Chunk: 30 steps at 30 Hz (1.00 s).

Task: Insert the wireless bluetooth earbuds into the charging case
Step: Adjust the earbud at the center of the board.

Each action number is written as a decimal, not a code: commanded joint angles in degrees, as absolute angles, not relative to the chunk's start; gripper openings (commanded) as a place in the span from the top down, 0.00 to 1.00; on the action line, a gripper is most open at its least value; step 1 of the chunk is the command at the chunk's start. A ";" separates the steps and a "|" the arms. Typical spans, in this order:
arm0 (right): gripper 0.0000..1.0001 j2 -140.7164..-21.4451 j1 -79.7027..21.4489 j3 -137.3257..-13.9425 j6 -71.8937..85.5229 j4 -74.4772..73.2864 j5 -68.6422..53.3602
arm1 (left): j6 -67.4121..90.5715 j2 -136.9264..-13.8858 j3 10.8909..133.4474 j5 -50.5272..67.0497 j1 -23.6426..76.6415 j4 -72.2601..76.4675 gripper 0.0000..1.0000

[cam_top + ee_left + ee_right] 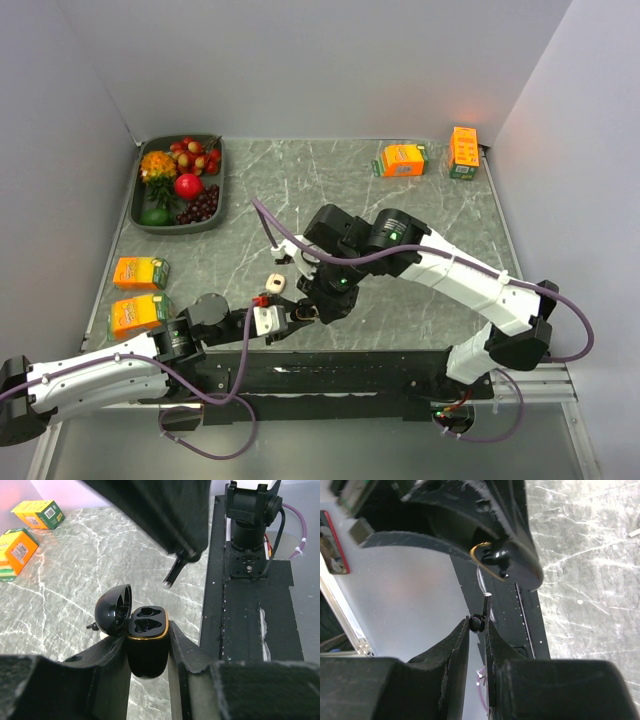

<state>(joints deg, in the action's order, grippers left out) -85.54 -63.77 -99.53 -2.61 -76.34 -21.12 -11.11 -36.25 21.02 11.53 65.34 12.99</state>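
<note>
Pale walls (300,70) box in my grey marbled counter (420,200), a dark fruit tray (176,229) and orange cartons (139,272) along its left side. My left jaws are clamped tight on a glossy black, gold-rimmed charging case (146,645), lid open, at the near edge; beside it my right jaws, almost closed, pinch a tiny black earbud (477,623) close to the case but apart from it.

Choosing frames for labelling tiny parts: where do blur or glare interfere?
Top external: evenly lit, sharp; only the far-right orange box top glows overexposed. Left wrist: charging case crisp, the left fingers holding it blurred. Right wrist: black earbud in focus, the right fingers near the lens soft.
</note>
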 commanded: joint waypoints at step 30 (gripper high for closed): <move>1.00 -90.00 -64.07 -99.41 -3.43 -78.75 -19.07 | -10.37 -34.80 24.08 15.91 65.57 12.83 0.99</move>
